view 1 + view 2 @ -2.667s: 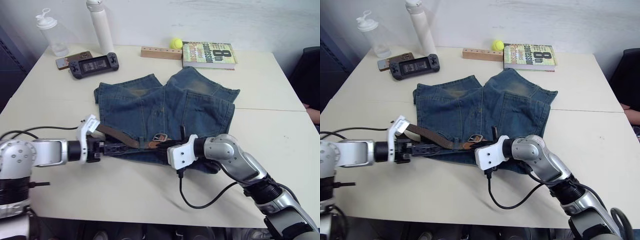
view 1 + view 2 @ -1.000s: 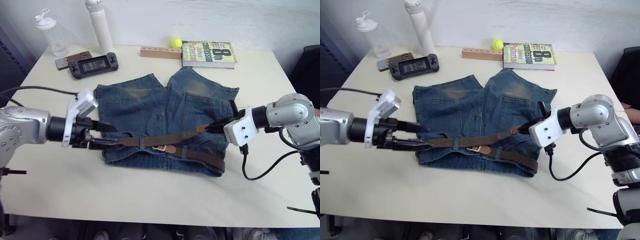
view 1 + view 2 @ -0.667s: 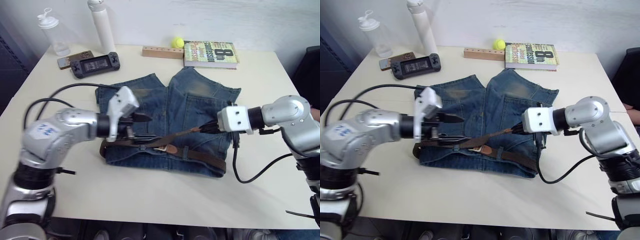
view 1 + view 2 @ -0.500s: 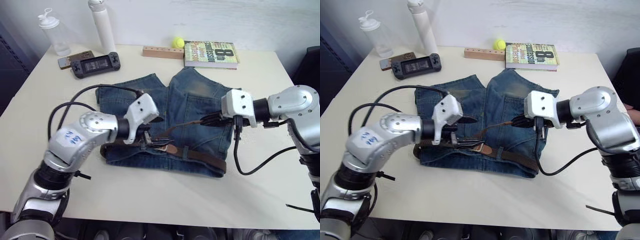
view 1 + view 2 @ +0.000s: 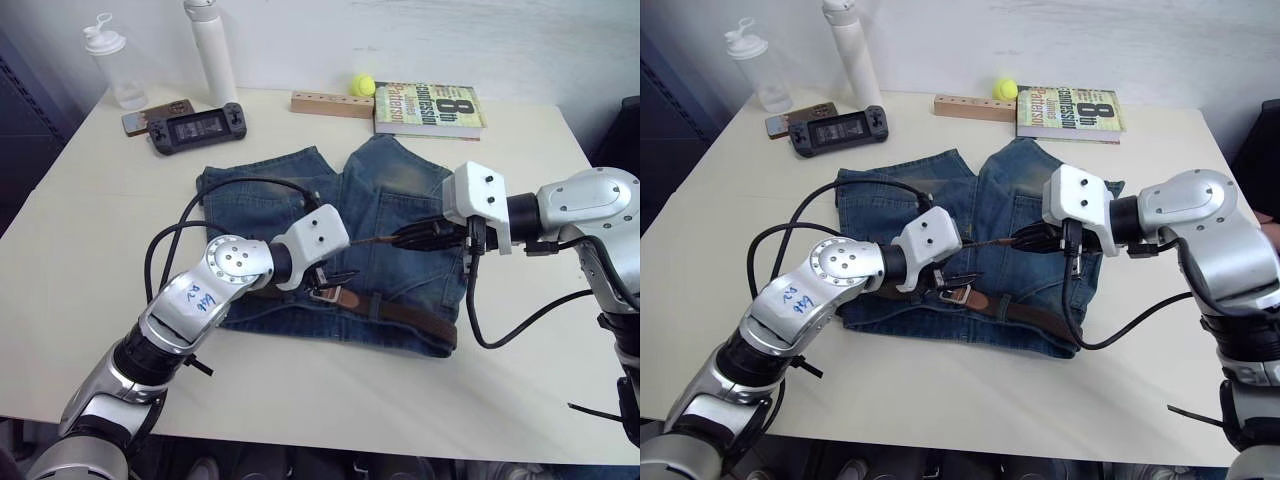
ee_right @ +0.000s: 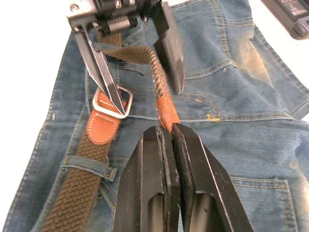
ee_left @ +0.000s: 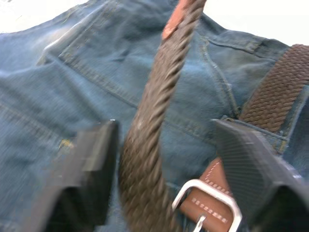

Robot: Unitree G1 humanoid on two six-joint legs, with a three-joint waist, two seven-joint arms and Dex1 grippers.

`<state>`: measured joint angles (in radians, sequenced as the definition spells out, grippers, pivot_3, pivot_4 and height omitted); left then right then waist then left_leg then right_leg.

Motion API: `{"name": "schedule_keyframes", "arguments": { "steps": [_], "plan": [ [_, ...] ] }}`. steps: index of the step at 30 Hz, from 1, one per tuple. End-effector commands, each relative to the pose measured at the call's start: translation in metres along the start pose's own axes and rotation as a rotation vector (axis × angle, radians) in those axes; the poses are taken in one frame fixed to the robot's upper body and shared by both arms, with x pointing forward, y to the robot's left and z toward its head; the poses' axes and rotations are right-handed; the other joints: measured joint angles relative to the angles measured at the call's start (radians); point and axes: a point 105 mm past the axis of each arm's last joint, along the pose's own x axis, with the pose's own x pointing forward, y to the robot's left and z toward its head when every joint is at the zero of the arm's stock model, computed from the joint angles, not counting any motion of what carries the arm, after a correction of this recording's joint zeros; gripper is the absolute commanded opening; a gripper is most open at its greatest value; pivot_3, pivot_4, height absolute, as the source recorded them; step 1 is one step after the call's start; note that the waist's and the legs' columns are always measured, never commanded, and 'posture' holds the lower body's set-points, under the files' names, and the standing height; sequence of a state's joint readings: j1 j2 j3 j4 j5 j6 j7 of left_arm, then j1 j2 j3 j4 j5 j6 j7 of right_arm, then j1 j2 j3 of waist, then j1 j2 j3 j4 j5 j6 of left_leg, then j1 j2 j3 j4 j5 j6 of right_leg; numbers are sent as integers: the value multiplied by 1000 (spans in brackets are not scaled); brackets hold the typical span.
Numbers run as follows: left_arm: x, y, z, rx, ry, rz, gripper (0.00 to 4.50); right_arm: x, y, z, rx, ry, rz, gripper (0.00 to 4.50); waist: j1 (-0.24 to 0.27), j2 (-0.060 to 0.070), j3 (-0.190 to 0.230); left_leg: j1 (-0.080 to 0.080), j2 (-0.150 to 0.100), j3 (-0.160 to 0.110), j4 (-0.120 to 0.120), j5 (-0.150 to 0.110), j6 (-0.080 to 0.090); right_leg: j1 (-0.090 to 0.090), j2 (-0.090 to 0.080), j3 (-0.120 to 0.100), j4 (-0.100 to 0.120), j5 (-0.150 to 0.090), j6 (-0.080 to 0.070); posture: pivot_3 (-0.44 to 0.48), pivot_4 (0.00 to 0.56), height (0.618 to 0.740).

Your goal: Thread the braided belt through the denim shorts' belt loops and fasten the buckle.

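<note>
In the left eye view, the denim shorts (image 5: 330,230) lie flat in the middle of the table (image 5: 90,260), waistband toward the lower edge. The braided belt (image 5: 400,312) runs along that waistband from centre to lower right. The left gripper (image 5: 335,281) sits at the middle of the frame just above the buckle (image 5: 325,293). The right gripper (image 5: 405,238) reaches in from the right, its fingers pressed together on the belt's tan tip, the strap stretched between the two grippers. Along the top edge stand a white bottle (image 5: 218,50), a clear shaker (image 5: 107,62), a game console (image 5: 197,127), a wooden block (image 5: 330,104), a tennis ball (image 5: 362,84) and a book (image 5: 428,108).

In the left wrist view, the fingers (image 7: 94,159) stand apart, with the strap passing between them, touching neither. The buckle shows at the bottom centre, and a belt loop (image 7: 301,121) crosses the belt at the right edge.

In the right wrist view, the fingers (image 6: 147,183) at lower centre are clamped on the tan tip. The buckle lies at centre left, with the left gripper's open fingers over it.
</note>
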<state>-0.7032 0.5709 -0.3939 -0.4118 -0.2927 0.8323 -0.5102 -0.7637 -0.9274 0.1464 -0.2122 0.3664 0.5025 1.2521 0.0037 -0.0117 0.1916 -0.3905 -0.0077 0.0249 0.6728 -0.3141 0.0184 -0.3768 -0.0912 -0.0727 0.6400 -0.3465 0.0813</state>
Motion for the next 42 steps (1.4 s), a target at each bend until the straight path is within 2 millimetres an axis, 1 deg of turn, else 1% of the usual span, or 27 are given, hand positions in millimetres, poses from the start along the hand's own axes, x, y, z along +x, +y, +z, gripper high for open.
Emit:
{"name": "schedule_keyframes", "arguments": {
  "steps": [1, 2, 4, 5, 8, 11, 12, 13, 14, 15, 16, 17, 18, 19, 20, 23, 28, 32, 38, 42],
  "plan": [
    [0, 10, 9, 124, -33, 15, 1369, -5, 4, 10, -32, -23, -5, 0, -3, 0, 0, 0, 0, 0, 0, 0, 0, 0, 0, 0, 0, 0, 0, 0, 150, 738],
    [0, 13, 12, 131, -43, 21, 1144, -4, 5, 9, -30, -18, -6, 0, -5, 0, 0, 0, 0, 0, 0, 0, 0, 0, 0, 0, 0, 0, 0, 0, 150, 738],
    [-1, 14, 14, 133, -59, 17, 265, -3, 4, 5, -30, -2, -17, 0, -2, 0, 0, 0, 0, 0, 0, 0, 0, 0, 0, 0, 0, 0, 0, 0, 150, 738],
    [-1, 14, 15, 129, -69, 14, 56, -3, 4, 4, -30, 2, -26, 0, -1, 0, 0, 0, 0, 0, 1, 0, 0, 0, 0, 0, 1, 0, 0, 0, 150, 738],
    [-3, 17, 16, 97, -91, 18, 56, -1, -1, 4, -13, -12, -67, 0, -2, 0, 0, -1, 0, 0, 2, 0, 1, 0, 0, 0, 1, 0, 0, 0, 150, 738],
    [-6, 21, 12, 38, -98, 24, 0, -2, -3, 10, 36, -50, -79, 1129, -4, 0, 0, -1, 0, 0, 2, 0, 1, 0, 0, 0, 1, 0, 0, 0, 150, 738],
    [-9, 24, 10, -8, -109, 27, 0, -3, -2, 11, 50, -60, -78, 1611, -4, 0, 0, -1, 0, 0, 3, 0, 1, 0, 0, 0, 1, 0, 0, 0, 150, 738],
    [-12, 28, 6, -39, -109, 33, 0, -4, -2, 11, 64, -65, -82, 1870, -4, 0, 0, 0, 0, 0, 3, 0, 1, 0, 0, -1, 2, 0, 0, 0, 150, 738],
    [-16, 31, 0, -57, -96, 38, 0, -6, 0, 10, 70, -60, -80, 2372, -4, 0, 0, -1, 0, 0, 3, 0, 1, 0, 0, 0, 2, 0, 0, 0, 150, 738],
    [-22, 37, -12, -77, -63, 60, 0, -6, 3, 7, 73, -50, -82, 2787, -4, 0, 0, -1, 0, 0, 3, 0, 1, 0, 0, 0, 2, 0, 0, 0, 150, 738],
    [-28, 41, -25, -72, -16, 77, 0, -4, 8, 3, 69, -34, -78, 3326, -4, 0, 0, -1, 0, 0, 3, 0, 1, 0, 0, -1, 2, 0, 0, 0, 150, 738],
    [-32, 44, -33, -68, 16, 87, 0, -3, 12, 1, 65, -23, -75, 3860, -5, 0, 0, 0, 0, 0, 3, 0, 1, 0, 0, -1, 2, 0, 0, 0, 150, 738],
    [-37, 46, -42, -98, 40, 100, 0, 4, 17, -1, 47, -16, -80, 4329, -6, 0, 0, 0, 1, 0, 3, 0, 1, 0, 0, -1, 2, 0, 0, 0, 150, 738],
    [-39, 46, -49, -115, 64, 104, 0, 11, 23, -3, 31, -12, -84, 4472, -5, 0, 0, 0, 1, 0, 2, 0, 1, 0, 0, -1, 2, 0, 0, 0, 150, 738],
    [-41, 45, -54, -137, 82, 104, 0, 19, 30, -5, 21, -12, -88, 4472, -4, 0, 0, 0, 1, 0, 3, 0, 1, 0, 0, -1, 2, 0, 0, 0, 150, 738],
    [-43, 43, -63, -153, 111, 100, 0, 41, 47, -11, 7, -9, -101, 4472, -2, 0, 0, 0, 1, 0, 3, 0, 0, 0, 0, -1, 3, 0, 0, 0, 150, 738],
    [-39, 42, -65, -145, 118, 90, 0, 68, 65, -24, -65, 7, -165, 4472, -2, 0, 0, 0, 0, -1, 4, 0, 0, 0, 0, -1, 3, 0, 0, 0, 150, 738],
    [-37, 42, -65, -147, 118, 78, 0, 78, 67, -41, -175, 62, -240, 4472, -6, 0, 0, 0, 0, 0, 4, 0, 0, 0, 0, -1, 3, 0, 0, 0, 150, 738],
    [-37, 45, -64, -142, 123, 63, 0, 93, 81, -48, -127, 25, -241, 4472, -5, 0, 0, 0, 1, 0, 4, 0, 0, 0, 1, 0, 4, 0, 0, 0, 150, 738],
    [-36, 44, -64, -138, 125, 54, 0, 97, 89, -53, -53, 17, -205, 4472, -6, 0, 0, 0, 1, 0, 4, 0, 0, 0, 1, 0, 4, 0, 0, 0, 150, 738]
  ]
}}
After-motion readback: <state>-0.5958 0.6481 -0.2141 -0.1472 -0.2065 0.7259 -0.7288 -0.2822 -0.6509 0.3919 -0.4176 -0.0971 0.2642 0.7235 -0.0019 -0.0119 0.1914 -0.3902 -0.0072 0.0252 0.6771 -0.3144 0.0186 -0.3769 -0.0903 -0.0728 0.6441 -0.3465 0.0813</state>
